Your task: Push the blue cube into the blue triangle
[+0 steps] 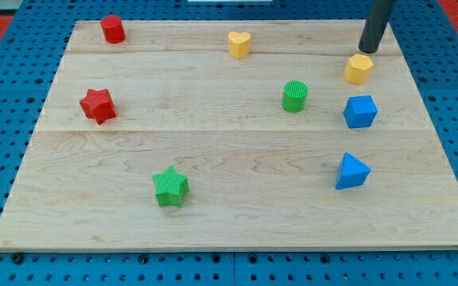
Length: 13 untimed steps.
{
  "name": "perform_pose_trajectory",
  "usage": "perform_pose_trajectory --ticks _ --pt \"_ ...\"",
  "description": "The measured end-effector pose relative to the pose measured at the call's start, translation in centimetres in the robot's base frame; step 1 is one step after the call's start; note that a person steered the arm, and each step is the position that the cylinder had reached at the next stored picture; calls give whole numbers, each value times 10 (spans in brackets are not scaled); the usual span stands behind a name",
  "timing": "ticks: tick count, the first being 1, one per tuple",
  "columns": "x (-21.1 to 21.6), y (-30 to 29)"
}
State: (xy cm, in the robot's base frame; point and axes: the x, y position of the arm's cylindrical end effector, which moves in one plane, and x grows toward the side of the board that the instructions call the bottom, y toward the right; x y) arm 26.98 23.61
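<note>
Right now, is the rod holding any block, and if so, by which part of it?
Nothing is held. My tip stands free near the view's top right, just above the yellow block, apart from the blue cube and the blue triangle.

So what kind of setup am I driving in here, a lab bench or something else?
Most likely a lab test bench for pushing trials: a pale wooden board lies on a blue perforated base, with small moulded blocks like the blue cube and blue triangle scattered on it. My tip sits just above the yellow block.
</note>
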Motion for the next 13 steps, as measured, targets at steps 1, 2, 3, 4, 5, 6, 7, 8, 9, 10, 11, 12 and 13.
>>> perform_pose_trajectory --ticks 1,2,3,4,5,6,7,8,9,10,11,12,13 --pt "23 0" --pt "64 0" --pt "102 1" --pt "107 8" --pt "95 -20" --pt "144 -33" --pt "192 -21" --pt "152 -3" --pt "120 -29" --pt "162 -73" --pt "201 -47" --pt "201 -47" --pt "200 -47"
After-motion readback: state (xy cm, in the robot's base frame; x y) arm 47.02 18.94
